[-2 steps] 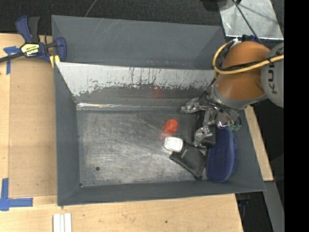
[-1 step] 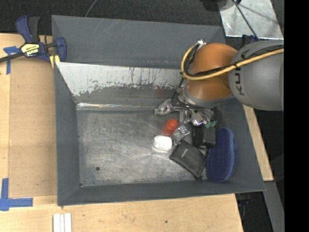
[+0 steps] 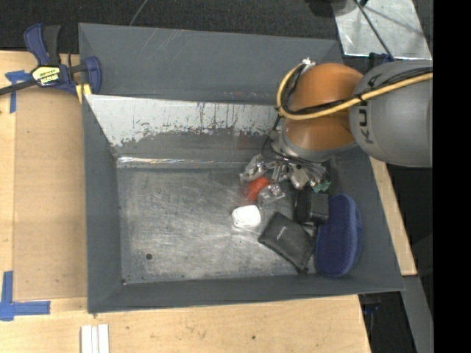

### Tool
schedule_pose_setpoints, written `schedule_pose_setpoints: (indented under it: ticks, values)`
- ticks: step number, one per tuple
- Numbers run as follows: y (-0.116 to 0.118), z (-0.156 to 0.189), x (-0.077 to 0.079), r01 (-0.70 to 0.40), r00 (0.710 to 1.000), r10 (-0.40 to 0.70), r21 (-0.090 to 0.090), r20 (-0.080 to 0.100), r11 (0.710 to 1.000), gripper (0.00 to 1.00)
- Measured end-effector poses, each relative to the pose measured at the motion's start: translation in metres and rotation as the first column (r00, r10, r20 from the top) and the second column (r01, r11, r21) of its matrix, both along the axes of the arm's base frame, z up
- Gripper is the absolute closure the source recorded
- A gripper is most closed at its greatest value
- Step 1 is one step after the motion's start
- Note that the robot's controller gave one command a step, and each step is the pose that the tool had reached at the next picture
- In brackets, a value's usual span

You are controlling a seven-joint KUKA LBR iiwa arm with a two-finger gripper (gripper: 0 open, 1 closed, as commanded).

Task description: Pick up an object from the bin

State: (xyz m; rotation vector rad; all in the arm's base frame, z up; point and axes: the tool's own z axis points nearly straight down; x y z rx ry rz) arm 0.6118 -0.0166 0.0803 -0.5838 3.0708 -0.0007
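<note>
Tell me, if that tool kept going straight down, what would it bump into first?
Most likely the small red thing right beneath the tool, on the right of the bin floor. A white lump and a black pouch lie close by. Height is hard to judge from above.

bin floor [image 3: 169, 219] left free; heap [image 3: 288, 243] crowds right.

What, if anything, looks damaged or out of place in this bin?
Nothing is spilled. The bin's back wall bears white streaks and scratches, like worn paint. Everything crowds at the right: a blue oval case, a black flat pouch, a white lump and a red thing by the gripper.
</note>
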Motion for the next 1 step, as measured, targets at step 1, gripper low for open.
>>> schedule_pose_setpoints:
  ticks: [1]
  values:
    - [-0.0113, 0.1577, -0.0083, -0.251, 0.968, 0.251, -0.006, -0.004, 0.968, 1.0]
